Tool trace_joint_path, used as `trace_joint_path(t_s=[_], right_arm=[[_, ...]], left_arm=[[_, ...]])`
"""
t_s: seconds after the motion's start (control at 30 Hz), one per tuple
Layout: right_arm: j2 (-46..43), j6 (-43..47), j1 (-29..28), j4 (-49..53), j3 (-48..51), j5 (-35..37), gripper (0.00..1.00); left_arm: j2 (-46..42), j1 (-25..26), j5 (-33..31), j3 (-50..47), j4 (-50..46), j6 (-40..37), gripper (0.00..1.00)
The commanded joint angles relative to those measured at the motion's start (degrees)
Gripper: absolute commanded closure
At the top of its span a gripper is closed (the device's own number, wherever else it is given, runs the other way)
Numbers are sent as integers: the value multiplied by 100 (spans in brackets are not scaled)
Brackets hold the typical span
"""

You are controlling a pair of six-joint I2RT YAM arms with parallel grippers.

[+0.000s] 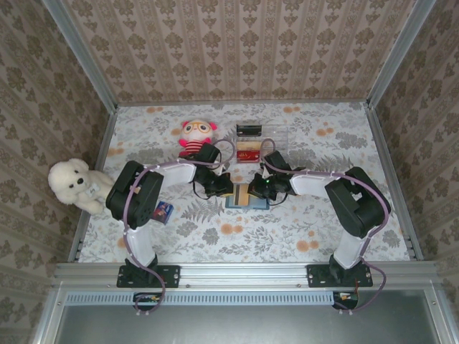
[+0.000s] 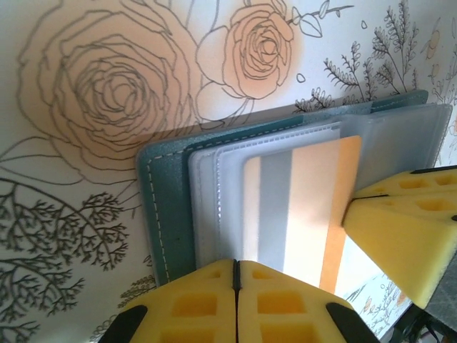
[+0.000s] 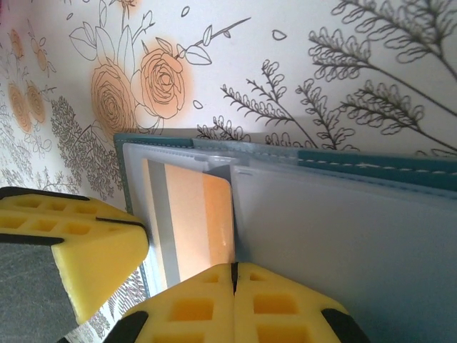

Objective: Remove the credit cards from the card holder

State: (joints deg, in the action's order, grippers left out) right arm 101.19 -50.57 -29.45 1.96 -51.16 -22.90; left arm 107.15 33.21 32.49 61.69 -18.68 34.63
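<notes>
The open card holder (image 1: 247, 201) lay flat near the middle of the table (image 1: 323, 222). An orange-gold credit card (image 2: 307, 207) lay against its frosted inner sleeves. The left hand (image 2: 235, 271) had its fingers pressed together, with the tips down at the card's near edge. The right hand (image 3: 234, 275) was also closed, its tips at the holder beside the card. A red card (image 1: 248, 153) lay in a clear tray (image 1: 276, 132) toward the far edge.
</notes>
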Motion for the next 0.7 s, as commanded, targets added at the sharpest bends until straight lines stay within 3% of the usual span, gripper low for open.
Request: trace_joint_path(t_s=[0.0, 0.2, 0.37, 0.67], right_arm=[[-202, 154, 61, 230, 110, 91, 98], [-47, 134, 69, 158, 101, -72, 94], [157, 82, 71, 103, 29, -179, 79], [384, 153, 14, 51, -44, -348, 75]], left_arm=[[-119, -76, -129, 5, -266, -186, 94], [6, -70, 10, 39, -228, -203, 94], [75, -53, -21, 33, -257, -220, 94], [174, -8, -208, -41, -349, -265, 95]])
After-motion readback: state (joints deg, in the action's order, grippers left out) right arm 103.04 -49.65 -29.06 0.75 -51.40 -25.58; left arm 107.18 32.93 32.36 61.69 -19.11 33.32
